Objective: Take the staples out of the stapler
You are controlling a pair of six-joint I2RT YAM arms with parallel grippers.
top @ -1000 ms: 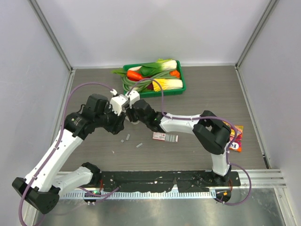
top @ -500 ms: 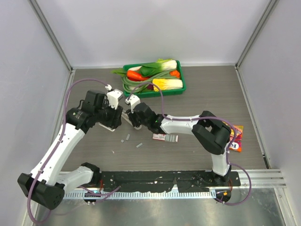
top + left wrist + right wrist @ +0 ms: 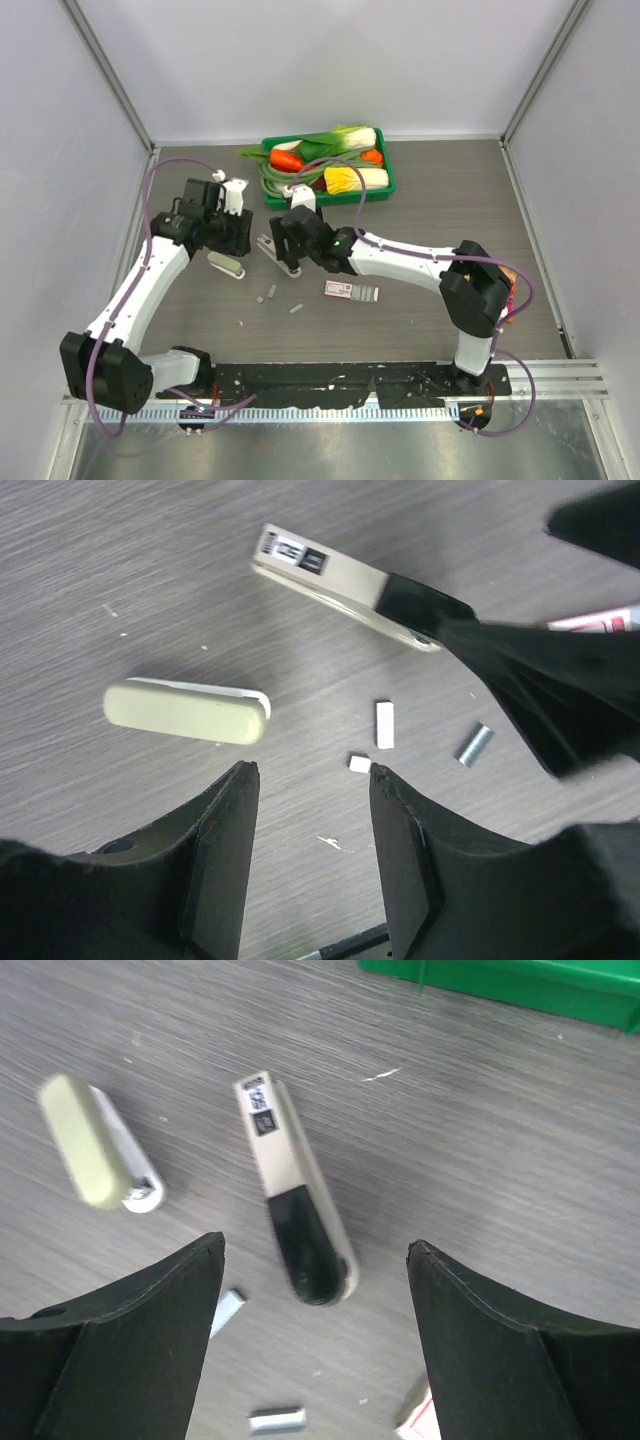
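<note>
The stapler point(image 3: 297, 1210) is beige with a black end; staples point(image 3: 475, 744) silver-grey; bench point(image 3: 150, 570) grey wood-grain; tray point(image 3: 375, 196) green.

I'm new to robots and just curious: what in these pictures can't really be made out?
Stapler, right wrist view: only its outside shows, so whatever remains inside is hidden.
Loose staples, top view: too small to show detail.
Red-and-white box, left wrist view: mostly hidden by the blurred right arm and cut off by the edge.
</note>
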